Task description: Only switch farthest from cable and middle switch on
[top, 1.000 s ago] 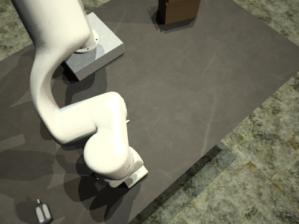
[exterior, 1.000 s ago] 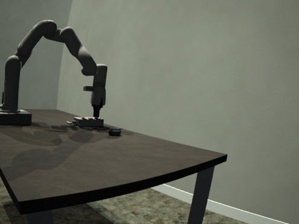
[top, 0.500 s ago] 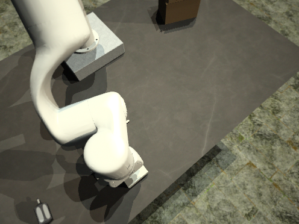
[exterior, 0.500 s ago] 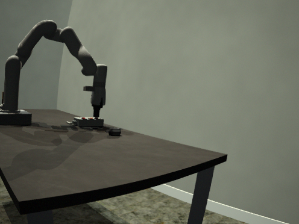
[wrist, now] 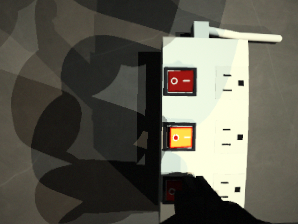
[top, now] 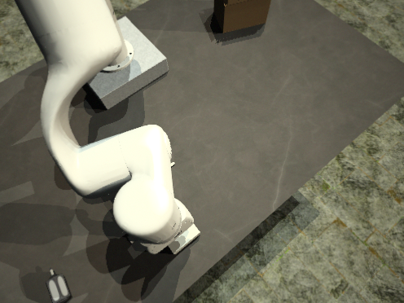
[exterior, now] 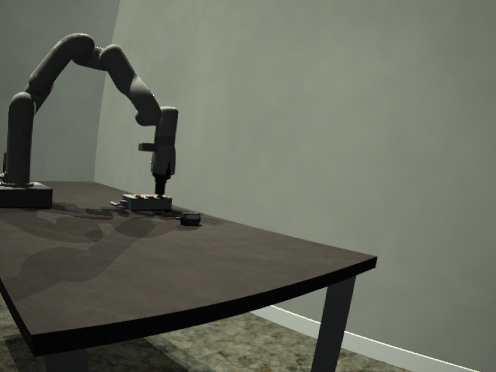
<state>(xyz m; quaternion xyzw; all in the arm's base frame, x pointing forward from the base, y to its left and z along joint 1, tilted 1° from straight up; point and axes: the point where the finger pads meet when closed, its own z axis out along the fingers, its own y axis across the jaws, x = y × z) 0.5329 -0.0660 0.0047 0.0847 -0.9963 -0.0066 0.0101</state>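
In the wrist view a white power strip (wrist: 205, 130) lies right way up, its cable (wrist: 245, 36) leaving at the top. The switch nearest the cable (wrist: 179, 81) is dark red. The middle switch (wrist: 179, 136) glows orange. The switch farthest from the cable (wrist: 175, 190) is dark and partly hidden under my shut gripper (wrist: 202, 200), which sits right on it. In the exterior view the gripper (exterior: 160, 187) points straight down onto the end of the strip (exterior: 147, 201). In the top view the arm (top: 147, 195) hides the strip.
A small dark object (exterior: 190, 218) lies on the table just past the strip. The same item looks grey and plug-like near the top view's bottom-left corner. A brown box (top: 241, 14) stands at the far edge. The robot base (top: 122, 61) is at the back left.
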